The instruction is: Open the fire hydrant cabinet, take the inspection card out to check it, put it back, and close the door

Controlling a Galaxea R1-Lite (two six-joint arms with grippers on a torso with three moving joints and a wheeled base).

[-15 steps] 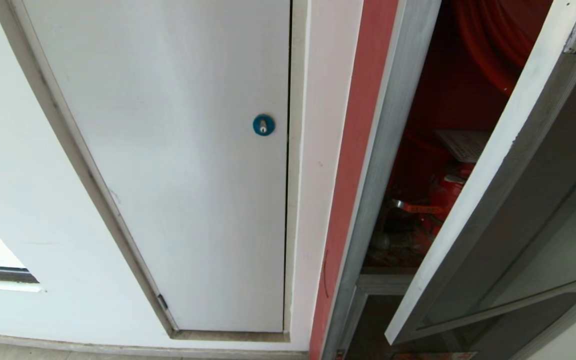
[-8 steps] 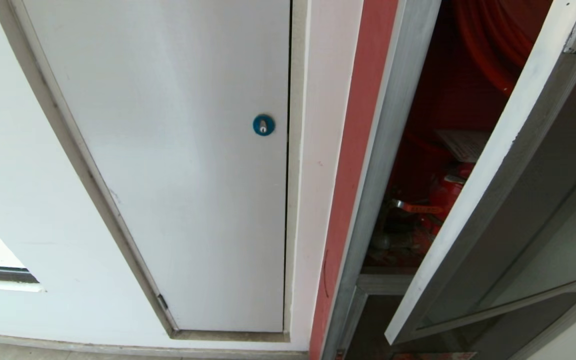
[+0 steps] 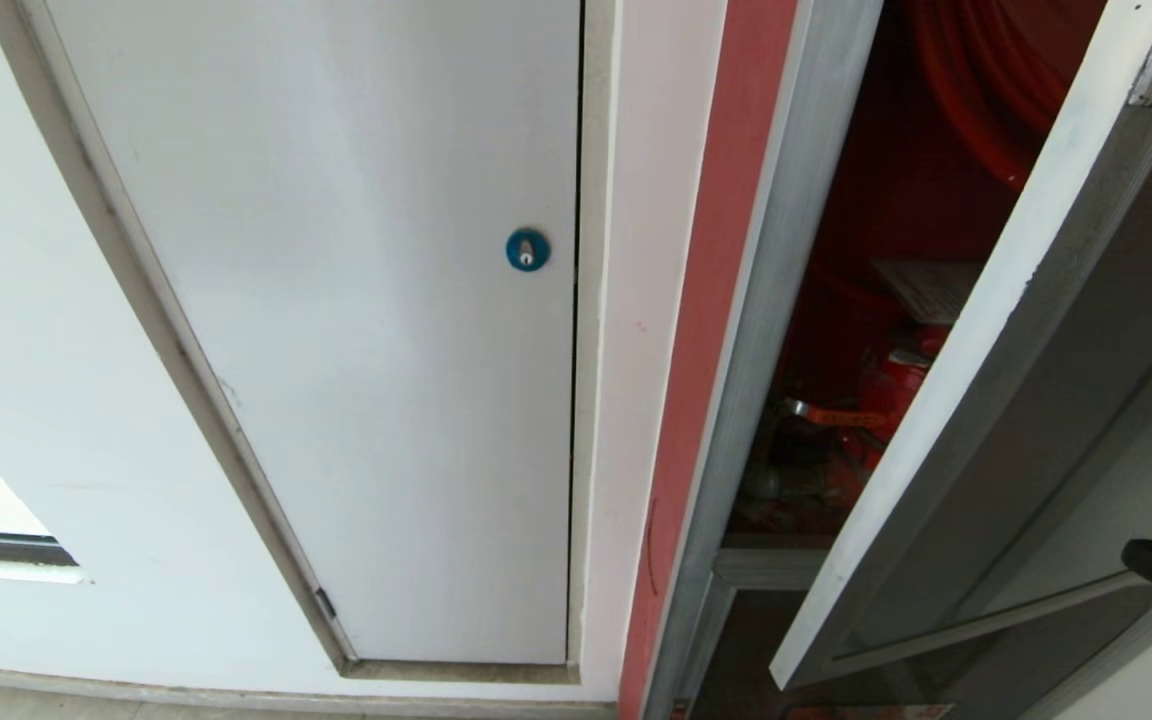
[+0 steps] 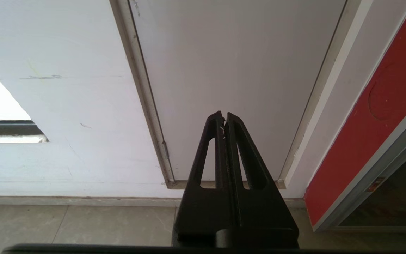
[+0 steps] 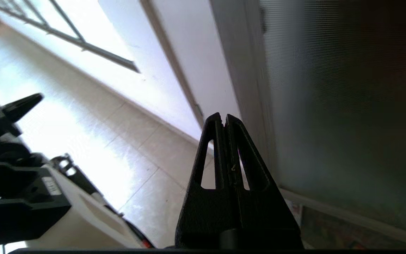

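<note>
The fire hydrant cabinet [image 3: 771,330] stands at the right of the head view, silver-framed and red inside. Its door [image 3: 1066,450] of dark glass hangs partly open, the pale edge slanting across the opening. Through the gap I see the whitish inspection card [image 3: 926,285] lying above the red valve [image 3: 886,400], with the red hose reel [image 3: 986,80] higher up. My right gripper [image 3: 1151,562] pokes in at the lower right, in front of the door's glass; in its wrist view the right gripper [image 5: 224,116] is shut and empty beside the glass [image 5: 347,106]. My left gripper [image 4: 224,114] is shut, empty, parked low.
A plain white panel [image 3: 356,350] with a small blue round lock [image 3: 527,250] fills the wall left of the cabinet. A red strip [image 3: 716,300] borders the cabinet frame. Tiled floor [image 4: 83,222] runs along the wall's foot. The robot's left arm shows at the left of the right wrist view.
The right gripper's dark tip has come into the head view at the lower right, in front of the door glass. Door, card and left arm have not moved.
</note>
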